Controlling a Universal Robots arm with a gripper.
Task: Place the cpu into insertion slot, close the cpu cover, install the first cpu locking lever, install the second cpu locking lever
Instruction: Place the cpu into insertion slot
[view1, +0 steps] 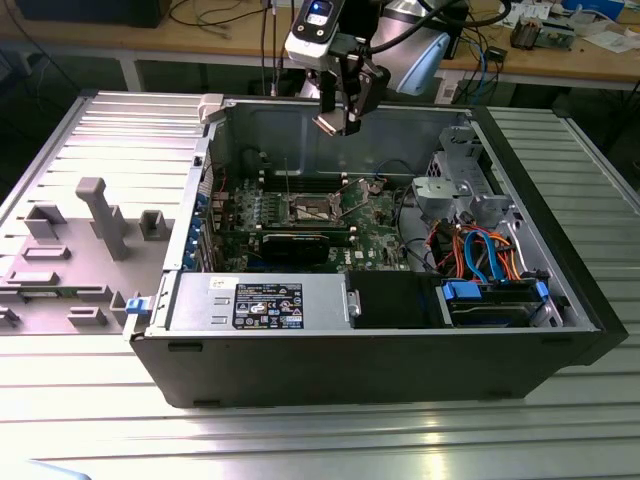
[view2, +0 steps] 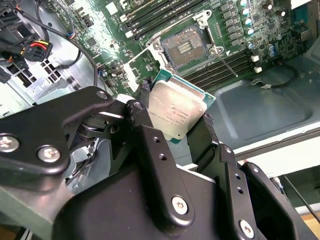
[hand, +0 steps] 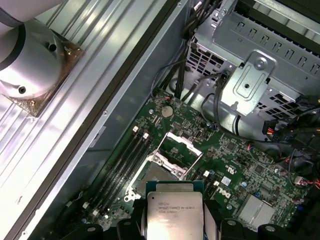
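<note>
Exterior view obliquely above the open computer case (view1: 400, 370); both wrist views close over the shared insertion slot (view2: 186, 46)

The cpu (view2: 177, 112), silver top with green edging, hangs tilted in the gripper (view2: 175, 125), well above the board. Below, the insertion slot (view2: 186, 46) lies bare (dark square, silver rim), and the cpu cover (hand: 185, 143) is swung up.
</note>
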